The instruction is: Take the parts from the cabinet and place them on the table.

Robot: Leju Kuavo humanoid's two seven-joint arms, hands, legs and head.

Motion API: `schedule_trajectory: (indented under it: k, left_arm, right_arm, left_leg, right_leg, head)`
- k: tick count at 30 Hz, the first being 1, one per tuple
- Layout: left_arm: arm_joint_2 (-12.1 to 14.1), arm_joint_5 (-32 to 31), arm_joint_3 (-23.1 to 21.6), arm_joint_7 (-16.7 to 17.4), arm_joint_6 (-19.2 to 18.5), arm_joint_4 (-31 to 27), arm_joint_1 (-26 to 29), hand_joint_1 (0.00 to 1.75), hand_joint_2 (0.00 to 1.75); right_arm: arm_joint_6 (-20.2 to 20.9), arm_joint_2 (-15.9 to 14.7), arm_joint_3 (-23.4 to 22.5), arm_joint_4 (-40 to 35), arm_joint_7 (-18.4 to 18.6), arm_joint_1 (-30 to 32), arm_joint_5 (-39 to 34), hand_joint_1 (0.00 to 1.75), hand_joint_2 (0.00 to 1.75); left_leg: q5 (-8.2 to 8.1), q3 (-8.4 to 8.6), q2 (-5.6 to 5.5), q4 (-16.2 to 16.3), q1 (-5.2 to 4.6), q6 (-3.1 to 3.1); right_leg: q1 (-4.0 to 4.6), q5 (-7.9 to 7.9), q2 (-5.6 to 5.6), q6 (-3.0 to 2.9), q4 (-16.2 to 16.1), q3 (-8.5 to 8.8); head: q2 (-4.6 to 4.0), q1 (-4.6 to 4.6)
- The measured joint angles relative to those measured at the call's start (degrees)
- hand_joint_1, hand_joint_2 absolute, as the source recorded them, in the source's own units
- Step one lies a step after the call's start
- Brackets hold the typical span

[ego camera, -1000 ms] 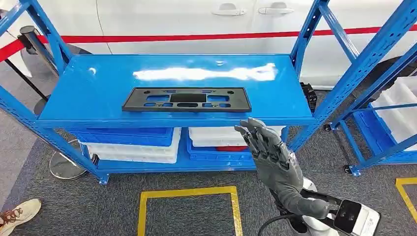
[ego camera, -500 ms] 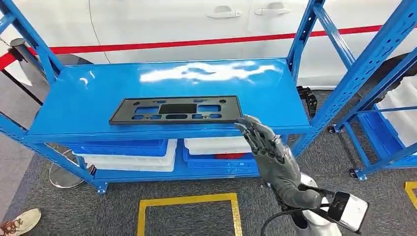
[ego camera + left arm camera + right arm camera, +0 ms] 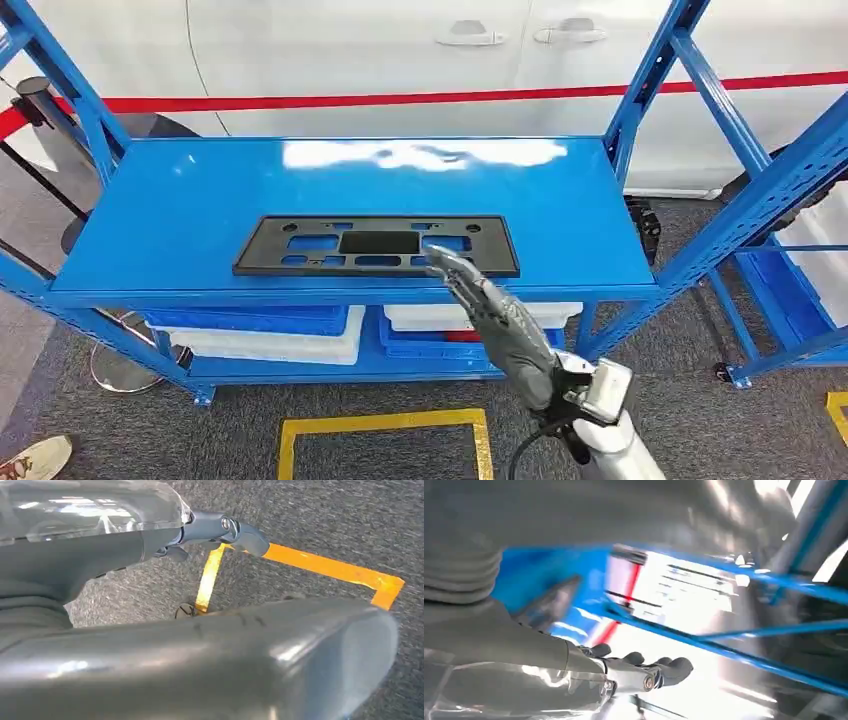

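Note:
A long black plastic plate (image 3: 377, 246) with several cut-outs lies flat near the front of the blue shelf top (image 3: 200, 200) in the head view. My right hand (image 3: 495, 315) reaches up from below right, fingers stretched out and apart, holding nothing. Its fingertips (image 3: 440, 262) lie over the plate's front edge, right of its middle; I cannot tell whether they touch it. The right wrist view is blurred and shows the same fingers (image 3: 649, 672) extended before the blue rack. My left hand (image 3: 240, 532) hangs over grey carpet, fingers apart, with nothing in it.
Blue and white bins (image 3: 270, 335) fill the lower shelf. Blue uprights (image 3: 650, 75) flank the shelf top, and a second blue rack (image 3: 790, 260) stands to the right. A white car (image 3: 400, 50) is behind. Yellow floor tape (image 3: 385, 425), a stanchion base (image 3: 125, 365) and a person's shoe (image 3: 30, 460) lie below.
The camera has shifted slightly. My right hand has swung left and forward from beside the shelf's front edge, and its fingertips now lie over the plate's front edge. The plate has not moved.

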Motion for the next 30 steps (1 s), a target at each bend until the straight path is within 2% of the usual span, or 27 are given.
schedule_trajectory:
  k: [1,2,3,4,5,6,7,9,10,11,12,14,15,16,17,18,20,22,25,26,27,28,30]
  left_arm:
    - [0.00,-0.13,0.00,-0.06,0.02,0.00,0.02,0.00,0.00]
    - [0.00,-0.24,0.02,-0.07,0.02,0.02,0.10,0.00,0.00]
    - [-0.02,-0.28,0.02,-0.09,0.02,0.02,0.14,0.00,0.00]
    - [-0.11,-0.31,0.04,-0.18,0.02,0.02,0.23,0.00,0.00]
    - [-0.20,-0.35,0.04,-0.33,0.02,0.02,0.28,0.00,0.00]
    - [-0.24,-0.35,0.11,-0.44,0.11,0.04,0.32,0.00,0.00]
    - [-0.24,-0.46,0.17,-0.46,0.26,0.04,0.15,0.00,0.00]
    - [-0.35,-0.54,0.37,-0.70,0.35,0.06,0.08,0.00,0.00]
    - [-0.39,-0.57,0.46,-0.90,0.42,0.07,0.07,0.00,0.00]
    - [-0.39,-0.67,0.48,-1.11,0.57,0.05,0.06,0.00,0.00]
    - [-0.42,-0.85,0.52,-1.40,0.66,0.07,0.12,0.00,0.00]
    - [-0.63,-1.09,0.57,-1.77,0.79,0.07,0.21,0.00,0.00]
    - [-0.68,-1.38,0.59,-1.86,0.81,0.07,0.31,0.00,0.00]
    - [-0.68,-1.55,0.61,-1.92,0.81,0.07,0.48,0.00,0.00]
    - [-0.68,-1.59,0.65,-2.01,0.81,0.07,0.60,0.00,0.00]
    - [-0.66,-1.73,0.66,-2.05,0.81,0.07,0.67,0.00,0.00]
    - [-0.66,-2.08,0.70,-2.38,0.81,0.07,0.66,0.00,0.00]
    - [-0.66,-2.36,0.74,-2.56,0.70,0.07,0.54,0.00,0.00]
    - [-0.66,-2.62,0.92,-2.60,0.74,0.07,0.60,0.00,0.00]
    - [-0.81,-2.69,0.94,-2.62,0.79,0.09,0.57,0.00,0.00]
    - [-0.79,-2.73,0.94,-2.69,0.90,0.07,0.47,0.00,0.00]
    - [-0.79,-2.73,0.98,-2.73,0.92,0.07,0.37,0.00,0.00]
    - [-0.79,-2.88,1.03,-2.80,1.03,0.07,0.27,0.00,0.00]
  right_arm:
    - [-0.21,0.00,0.80,1.23,0.00,-0.01,0.28,0.00,1.75]
    - [-0.35,-0.02,1.18,1.98,0.00,-0.01,0.37,0.00,1.75]
    - [-0.57,0.00,1.57,2.75,0.00,-0.07,0.37,0.00,1.75]
    - [-0.59,0.00,2.03,3.38,0.00,-0.28,0.52,0.00,1.75]
    - [-0.63,0.00,2.56,4.24,0.07,-0.74,0.85,0.00,1.75]
    - [-0.92,0.04,3.32,5.95,0.09,-1.32,1.51,0.00,1.75]
    - [-1.40,0.50,4.17,7.48,-0.11,-1.99,2.37,0.00,1.75]
    - [-3.75,1.42,5.74,10.61,-1.15,-3.37,4.65,0.00,1.75]
    - [-5.16,2.01,6.49,12.00,-1.88,-4.24,5.80,0.00,1.75]
    - [-6.59,2.73,7.33,13.36,-2.51,-5.14,6.94,0.00,1.75]
    - [-7.72,3.28,7.98,14.45,-3.04,-6.11,7.92,0.00,1.75]
    - [-10.87,4.48,9.54,16.23,-3.43,-7.89,10.81,0.00,1.75]
    - [-12.27,4.90,10.25,16.72,-3.37,-8.53,11.91,0.00,1.75]
    - [-13.75,5.31,10.97,17.02,-3.32,-9.10,13.16,0.00,1.75]
    - [-15.38,5.75,11.82,17.30,-3.24,-9.61,14.57,0.00,1.75]
    - [-16.50,6.14,12.52,17.52,-3.08,-10.20,15.63,0.00,1.75]
    - [-18.45,7.17,14.05,18.00,-2.75,-11.61,17.62,0.00,1.75]
    - [-21.32,8.08,15.53,18.81,-2.22,-13.01,20.51,0.00,1.75]
    - [-26.87,9.69,18.12,20.98,-1.22,-15.05,26.04,0.00,1.75]
    - [-29.01,10.40,19.05,22.00,-0.18,-15.96,28.55,0.00,1.75]
    - [-30.98,11.10,19.99,23.22,0.74,-16.93,31.09,0.00,1.75]
    - [-32.24,11.67,20.90,24.61,1.44,-18.07,32.92,0.00,1.75]
    - [-35.54,12.94,23.10,28.33,3.85,-19.57,37.21,0.00,1.75]
  left_leg:
    - [-0.31,0.27,-0.11,0.06,0.00,-0.03]
    - [-0.70,0.72,-0.22,0.11,0.01,-0.13]
    - [-1.14,1.27,-0.33,0.20,0.02,-0.28]
    - [-1.65,1.93,-0.37,0.27,0.02,-0.44]
    - [-2.20,2.59,-0.38,0.32,0.02,-0.74]
    - [-2.39,2.44,-0.42,0.04,-0.17,-1.05]
    - [-2.52,2.49,-0.40,0.14,-0.13,-1.44]
    - [-2.44,2.39,-0.10,-0.14,0.03,-2.01]
    - [-2.50,2.61,-0.02,-0.30,-0.15,-2.42]
    - [-3.26,2.58,0.00,0.00,0.04,-2.72]
    - [-4.52,1.79,-0.01,2.05,-0.02,-2.85]
    - [-8.57,-2.98,-0.02,11.20,0.10,-3.13]
    - [-9.93,-5.42,-0.02,15.53,0.10,-3.25]
    - [-10.12,-7.12,-0.01,18.15,0.10,-3.31]
    - [-8.82,-7.44,-0.01,17.92,0.10,-3.29]
    - [-6.18,-6.42,-0.01,14.91,0.10,-3.18]
    - [0.08,-2.05,0.00,4.43,0.09,-2.79]
    - [-0.04,-0.39,-0.03,0.62,-0.27,-2.40]
    - [0.05,-0.91,-0.12,0.78,-0.34,-1.82]
    - [0.36,-0.61,0.04,0.11,0.23,-1.36]
    - [0.51,-0.47,0.00,-0.13,0.24,-1.10]
    - [0.54,-0.48,0.07,-0.14,0.25,-0.73]
    - [0.53,-0.53,0.10,-0.12,0.24,-0.73]
  right_leg:
    - [-0.15,0.74,-0.01,0.14,1.57,-1.75]
    - [-0.24,3.05,-0.03,0.19,0.21,-1.97]
    - [-0.30,6.17,-0.07,0.09,-3.24,-1.03]
    - [-0.31,9.84,-0.09,-0.10,-8.29,0.74]
    - [-0.25,12.06,-0.11,-0.40,-13.08,2.27]
    - [0.08,11.34,-0.06,-0.68,-12.88,2.86]
    - [0.35,11.01,-0.06,-1.01,-14.31,3.36]
    - [0.60,10.64,0.23,-1.44,-14.40,2.99]
    - [0.27,10.73,0.32,-1.77,-14.80,3.09]
    - [-0.13,10.89,0.18,-2.13,-15.41,3.62]
    - [-0.10,10.81,0.13,-2.56,-15.68,3.94]
    - [0.03,10.62,-0.07,-2.98,-15.65,4.04]
    - [0.13,10.53,-0.10,-3.12,-15.63,4.08]
    - [0.22,10.45,-0.09,-3.20,-15.57,4.15]
    - [0.26,10.32,-0.06,-3.25,-15.54,4.34]
    - [0.29,10.12,0.02,-3.22,-15.49,4.63]
    - [0.31,9.56,0.15,-2.97,-15.21,5.27]
    - [0.74,9.29,0.29,-2.57,-14.80,4.96]
    - [0.65,9.60,0.24,-1.96,-15.12,4.76]
    - [0.87,9.15,0.26,-1.54,-14.85,4.60]
    - [0.67,8.09,0.13,-1.20,-13.53,4.24]
    - [0.57,5.98,0.15,-0.98,-10.12,2.66]
    - [0.29,2.01,0.12,-0.66,-1.05,-1.68]
  head:
    - [0.00,-0.04]
    - [0.00,-0.02]
    - [0.00,-0.02]
    - [0.00,-0.02]
    - [0.00,0.00]
    - [0.00,-0.02]
    - [0.00,0.02]
    - [0.00,0.09]
    - [0.00,0.04]
    - [0.00,0.11]
    - [0.00,0.02]
    - [0.00,0.02]
    - [0.00,0.04]
    - [0.00,0.02]
    - [0.00,0.02]
    - [0.00,0.02]
    - [0.00,0.02]
    - [0.00,0.04]
    - [0.00,0.11]
    - [0.00,0.06]
    - [0.00,0.24]
    - [0.00,0.24]
    - [0.00,0.24]
